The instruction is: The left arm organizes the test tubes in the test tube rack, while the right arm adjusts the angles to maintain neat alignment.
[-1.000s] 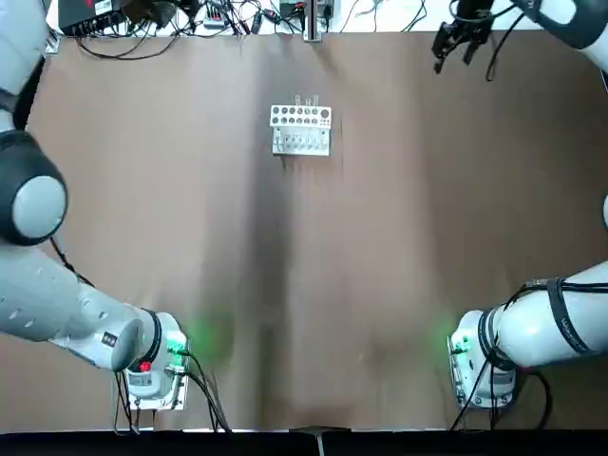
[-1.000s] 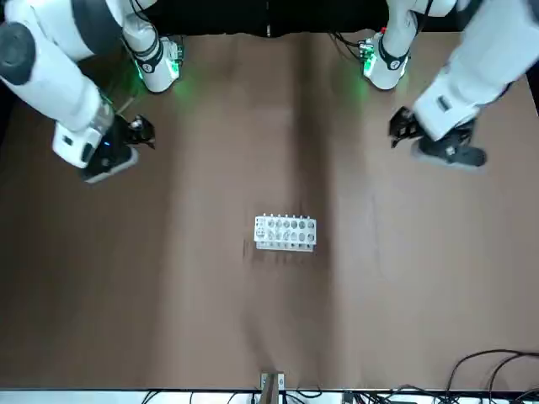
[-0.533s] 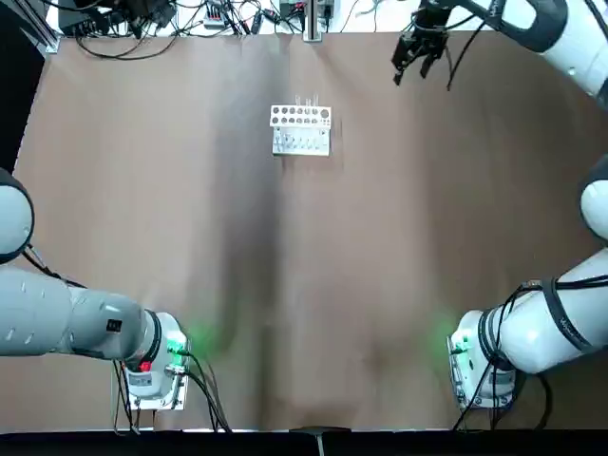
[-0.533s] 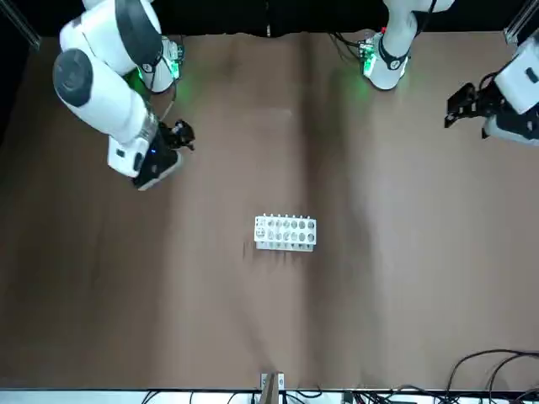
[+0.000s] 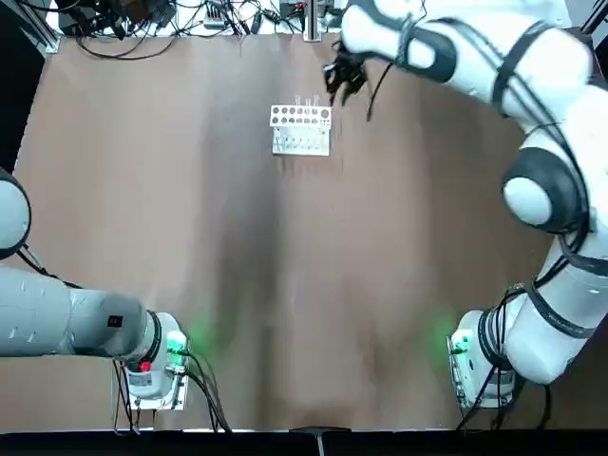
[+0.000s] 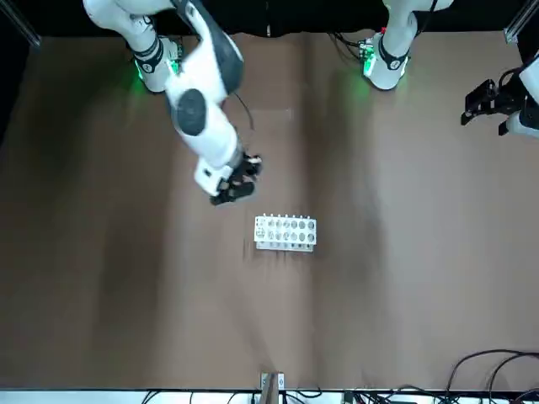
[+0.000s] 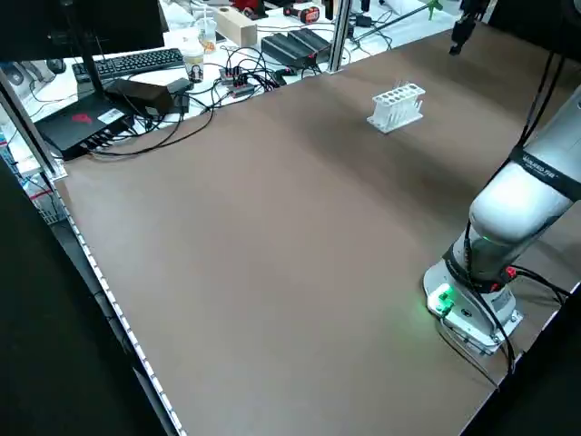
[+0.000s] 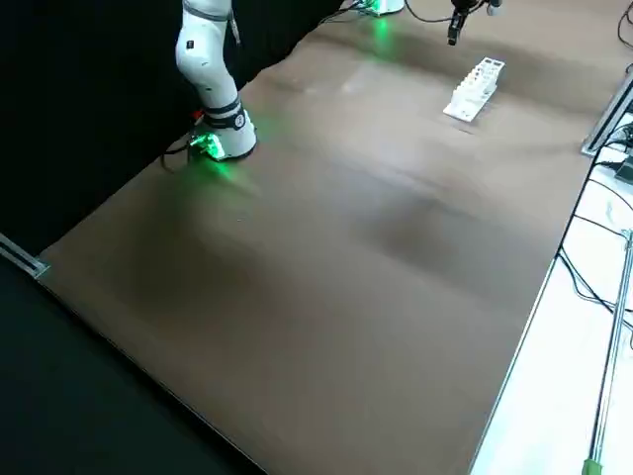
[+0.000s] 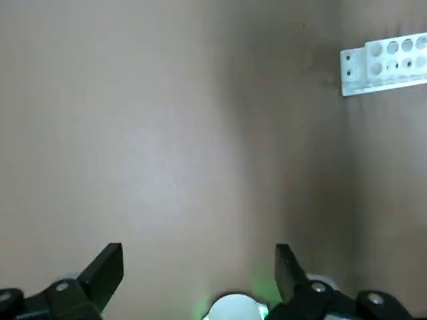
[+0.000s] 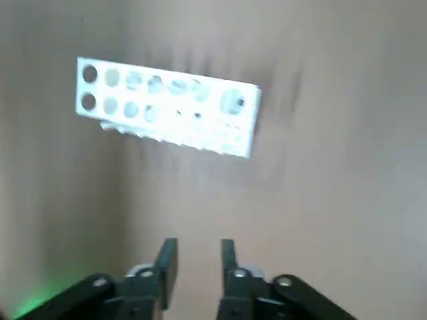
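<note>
Swinging in from the far right corner, the right gripper (image 5: 342, 78) now hangs just beside the far right end of the test tube rack (image 5: 300, 130) in the top view, while the left arm (image 5: 57, 318) has drawn back to the left edge, its gripper out of that picture; by my reading the right arm (image 5: 532, 114) is arriving to square up the tubes before any organizing starts. Seen from the front, the right gripper sits close to the rack's near corner without touching it, and the left gripper (image 6: 493, 99) hovers well apart at the tabletop (image 6: 404, 278) edge. From the left side, the rack is a small white plate-and-legs block with a few thin clear test tubes (image 7: 398, 84) standing upright in it. The left wrist view shows its fingers (image 9: 107, 270) spread wide with nothing between them, over bare matte brown surface. The right wrist view shows its fingers (image 10: 167, 263) close together with a narrow gap, empty, over bare tabletop beside the rack's two rows of round holes.
</note>
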